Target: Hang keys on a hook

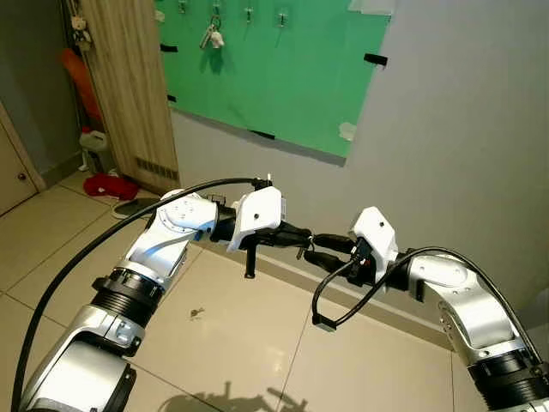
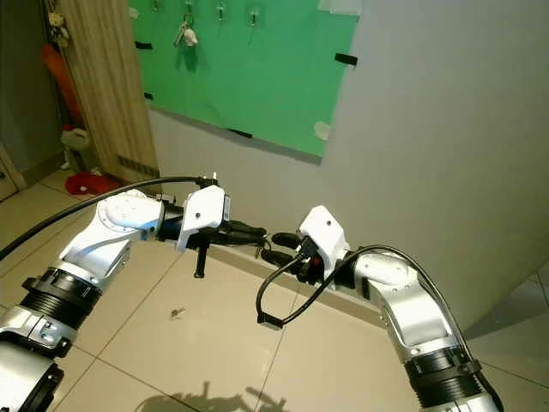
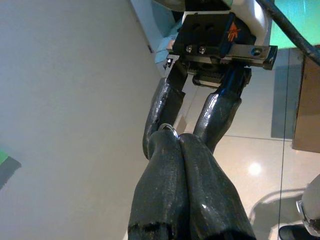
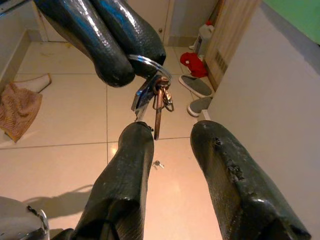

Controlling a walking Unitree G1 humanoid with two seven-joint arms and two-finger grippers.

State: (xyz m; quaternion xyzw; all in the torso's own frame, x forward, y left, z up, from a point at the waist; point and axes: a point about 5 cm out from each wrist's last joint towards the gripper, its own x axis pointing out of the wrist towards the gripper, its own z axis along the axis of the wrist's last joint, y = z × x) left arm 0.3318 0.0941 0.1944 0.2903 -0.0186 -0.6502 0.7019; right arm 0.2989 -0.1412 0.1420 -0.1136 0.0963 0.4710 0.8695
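Left gripper (image 4: 127, 62) pinches the keys (image 4: 154, 97) by their ring; right gripper (image 4: 172, 150) spread open just beside; far hooks (image 1: 249, 13) cut off

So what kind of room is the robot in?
Probably a home's entryway or hallway. There's a tiled floor, slippers lying by a wooden cabinet, and a green board of key hooks on the wall.

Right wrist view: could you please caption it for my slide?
Left gripper pinches the keys by their ring, above the open right gripper.
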